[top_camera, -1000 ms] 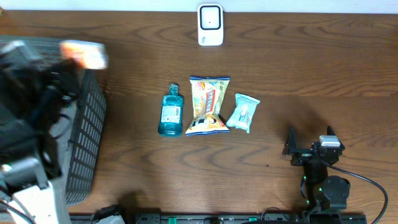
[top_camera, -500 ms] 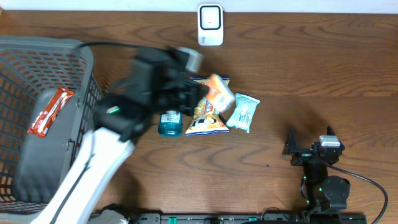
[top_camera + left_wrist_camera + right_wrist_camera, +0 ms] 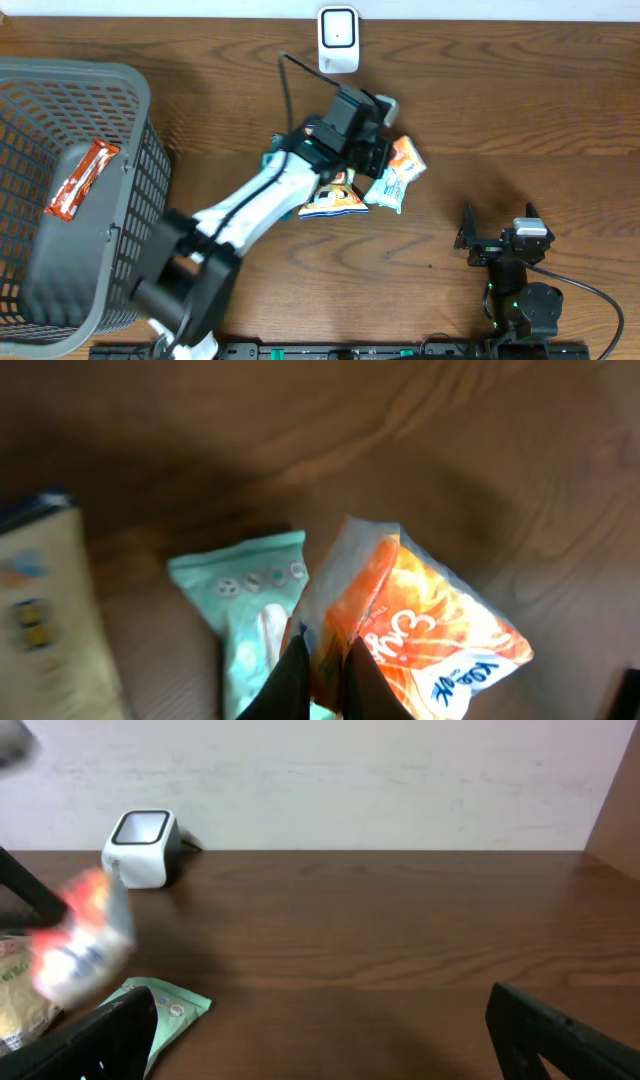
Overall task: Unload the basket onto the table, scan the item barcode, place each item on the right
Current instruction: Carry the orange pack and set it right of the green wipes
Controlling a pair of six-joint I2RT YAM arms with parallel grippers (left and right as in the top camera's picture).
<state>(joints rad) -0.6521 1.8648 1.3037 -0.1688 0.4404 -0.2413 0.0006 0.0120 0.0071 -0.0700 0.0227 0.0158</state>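
My left gripper (image 3: 388, 152) is shut on an orange and white snack packet (image 3: 407, 158), pinching one end of it (image 3: 430, 630) between its dark fingers (image 3: 296, 675). The packet hangs above the table, over a teal packet (image 3: 388, 188), in front of and slightly right of the white barcode scanner (image 3: 338, 40) at the back edge. In the right wrist view the packet is an orange blur (image 3: 80, 935) in front of the scanner (image 3: 143, 848). No barcode is readable. My right gripper (image 3: 498, 222) rests open and empty near the front right (image 3: 320, 1005).
A grey mesh basket (image 3: 130, 150) stands at the left with a red snack bar (image 3: 82, 178) inside. A yellow chip bag (image 3: 335, 200) and a blue bottle (image 3: 272, 155), mostly hidden under my left arm, lie mid-table beside the teal packet (image 3: 250, 600).
My left arm has swung from the basket rightwards across the table, carrying the orange packet to a spot over the teal packet. The right arm has not moved.
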